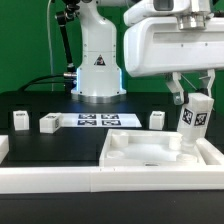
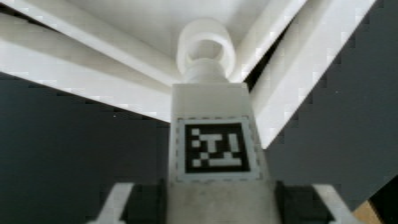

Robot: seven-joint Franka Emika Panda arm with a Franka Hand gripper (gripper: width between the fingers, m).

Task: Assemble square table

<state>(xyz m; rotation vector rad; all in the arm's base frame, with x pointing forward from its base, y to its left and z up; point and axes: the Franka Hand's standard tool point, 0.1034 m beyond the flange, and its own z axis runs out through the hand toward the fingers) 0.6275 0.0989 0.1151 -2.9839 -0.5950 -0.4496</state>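
Alignment of leg (image 1: 195, 118) over square tabletop (image 1: 115, 145) corner.
The gripper (image 1: 196, 100) clamps it upright, tag outward, presumably for screwing in.

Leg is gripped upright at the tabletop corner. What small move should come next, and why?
Probably ease the leg straight down. The gripper is shut on it, upright, at the corner of the tabletop on the exterior view's right. The wrist view shows its tip at that corner, though whether it is seated I cannot tell.
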